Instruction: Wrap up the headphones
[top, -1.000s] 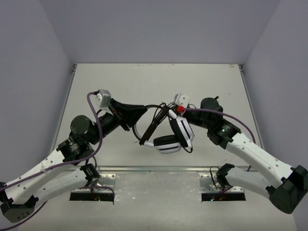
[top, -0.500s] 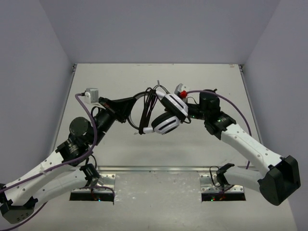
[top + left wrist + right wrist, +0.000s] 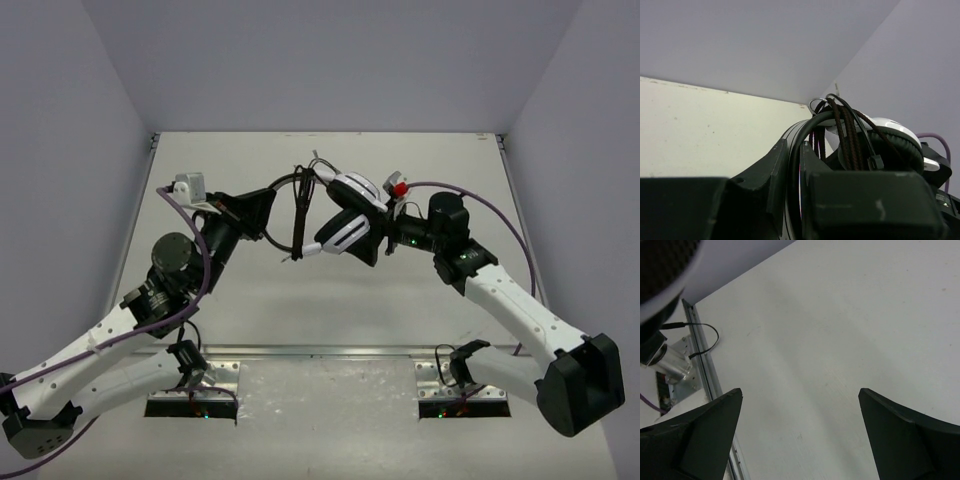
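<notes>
The headphones (image 3: 345, 215) hang above the middle of the table, white-and-black ear cups side by side. Their thin black cord (image 3: 299, 215) is looped in several turns round the headband. My left gripper (image 3: 266, 206) is shut on the black headband (image 3: 799, 160), which runs between its fingers in the left wrist view, with the cord (image 3: 847, 132) and an ear cup (image 3: 892, 142) just beyond. My right gripper (image 3: 374, 236) is wide open right beside the ear cups. In the right wrist view nothing lies between its fingers (image 3: 800, 392), and one ear cup (image 3: 660, 275) shows at the top left corner.
A metal rail (image 3: 330, 351) with two arm mounts runs along the table's near edge. Purple robot cables (image 3: 190, 225) arc over both arms. Grey walls close the table on the left, right and far sides.
My right gripper has opened wide and let go of the ear cup. The left gripper has carried the headphones toward the far side, and the right gripper has sunk a little.
</notes>
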Tool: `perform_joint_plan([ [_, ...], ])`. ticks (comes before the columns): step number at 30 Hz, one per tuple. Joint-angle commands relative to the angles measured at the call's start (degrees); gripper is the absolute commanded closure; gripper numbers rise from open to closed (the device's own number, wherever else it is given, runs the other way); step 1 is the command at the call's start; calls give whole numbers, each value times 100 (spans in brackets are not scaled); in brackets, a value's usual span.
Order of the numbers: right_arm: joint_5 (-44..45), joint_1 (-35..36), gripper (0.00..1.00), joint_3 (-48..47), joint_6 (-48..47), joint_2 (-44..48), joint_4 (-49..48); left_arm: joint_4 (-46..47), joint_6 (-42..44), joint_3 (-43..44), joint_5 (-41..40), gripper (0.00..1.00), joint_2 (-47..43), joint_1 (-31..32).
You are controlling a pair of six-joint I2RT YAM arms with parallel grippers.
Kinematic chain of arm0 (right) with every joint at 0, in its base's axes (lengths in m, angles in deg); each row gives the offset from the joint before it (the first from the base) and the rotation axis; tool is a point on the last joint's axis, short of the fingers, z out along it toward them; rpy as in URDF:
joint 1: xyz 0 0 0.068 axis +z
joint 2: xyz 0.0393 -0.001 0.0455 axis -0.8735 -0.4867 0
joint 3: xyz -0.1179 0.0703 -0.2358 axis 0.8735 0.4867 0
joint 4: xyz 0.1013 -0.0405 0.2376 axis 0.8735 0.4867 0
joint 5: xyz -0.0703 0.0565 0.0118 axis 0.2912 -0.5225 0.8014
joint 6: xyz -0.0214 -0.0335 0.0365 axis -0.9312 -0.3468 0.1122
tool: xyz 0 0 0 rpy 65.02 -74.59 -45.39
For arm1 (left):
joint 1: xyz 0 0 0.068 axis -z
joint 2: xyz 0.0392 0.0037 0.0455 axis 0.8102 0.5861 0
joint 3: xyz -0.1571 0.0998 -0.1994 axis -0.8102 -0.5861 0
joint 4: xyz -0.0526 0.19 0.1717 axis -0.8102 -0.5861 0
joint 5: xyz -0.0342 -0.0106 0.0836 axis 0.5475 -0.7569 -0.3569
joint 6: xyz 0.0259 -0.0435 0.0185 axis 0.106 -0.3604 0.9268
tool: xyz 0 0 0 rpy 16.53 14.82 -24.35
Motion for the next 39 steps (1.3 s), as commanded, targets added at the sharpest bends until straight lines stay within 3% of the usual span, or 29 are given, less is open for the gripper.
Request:
perform_joint_plan([
  [1,409,-212,1,-13,381,87,-299,705,-138,293,-246,100,-83,-2],
  [10,2833,-353,1,-628,794,-124,1212,749,-146,117,-395,100,-83,-11],
  [15,4537,-361,1,-524,1023,455,2416,705,-155,116,-395,100,58,-11],
  [19,5005,-361,1,-584,1119,991,3337,608,-225,169,-439,100,373,-64],
  [24,5288,-361,1,-926,1146,1623,4069,723,-480,187,193,100,769,-598],
  [31,5367,-353,1,-1630,1041,2345,4966,1390,-1043,-103,1889,100,1718,-1680],
  [34,5166,-353,1,-1999,988,2521,5316,1793,-1034,-173,2101,100,2218,-1751],
  [39,4042,-361,1,-2430,935,2670,5696,2936,-1201,-419,2697,100,3027,-1769],
])
